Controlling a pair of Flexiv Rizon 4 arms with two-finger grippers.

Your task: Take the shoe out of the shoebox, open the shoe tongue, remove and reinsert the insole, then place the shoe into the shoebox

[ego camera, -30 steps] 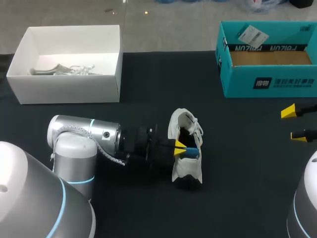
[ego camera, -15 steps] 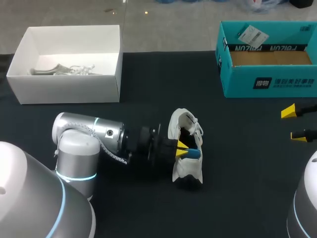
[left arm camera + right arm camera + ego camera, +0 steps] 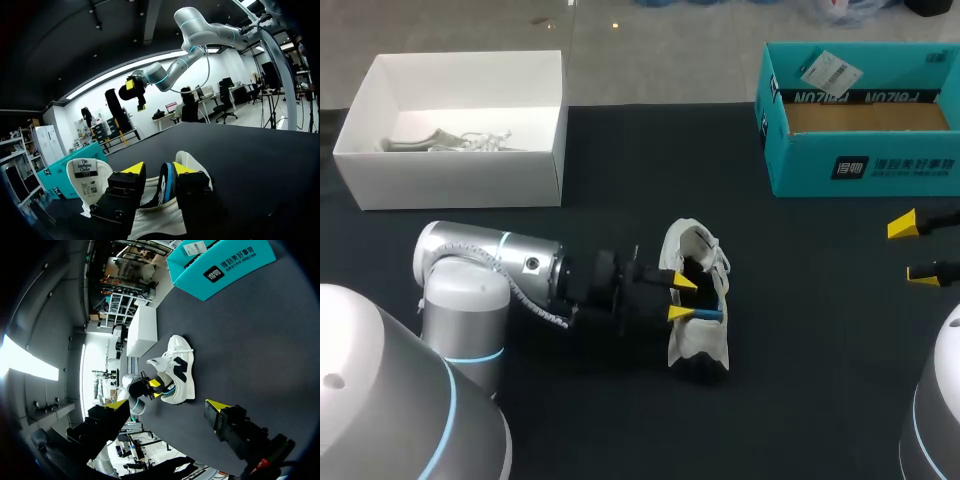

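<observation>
My left fingers [image 3: 681,297] are spread apart at the opening of the white shoe [image 3: 694,340]. The shoe lies in the middle of the worktop [image 3: 800,330], well apart from the teal shoebox [image 3: 860,170]. The blue insole [image 3: 165,182] stands on edge between them, close against one and not pinched. My right fingers [image 3: 913,248] hang released and empty at the worktop's right edge.
</observation>
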